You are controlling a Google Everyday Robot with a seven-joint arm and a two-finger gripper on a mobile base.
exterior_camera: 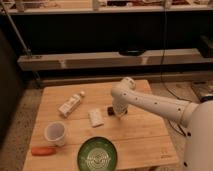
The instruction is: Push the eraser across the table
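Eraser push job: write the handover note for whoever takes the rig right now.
Gripper: down at the table's middle, right at the eraser.
Eraser: small black block near the table centre, right at the gripper's fingertips and right of the white block.
Table: also holds a white bottle lying upper left, a white cup, a carrot at front left, and a green plate at the front edge.
Done: arm lowered to the eraser.
Left: the push across the table; the white block lies close on the left.
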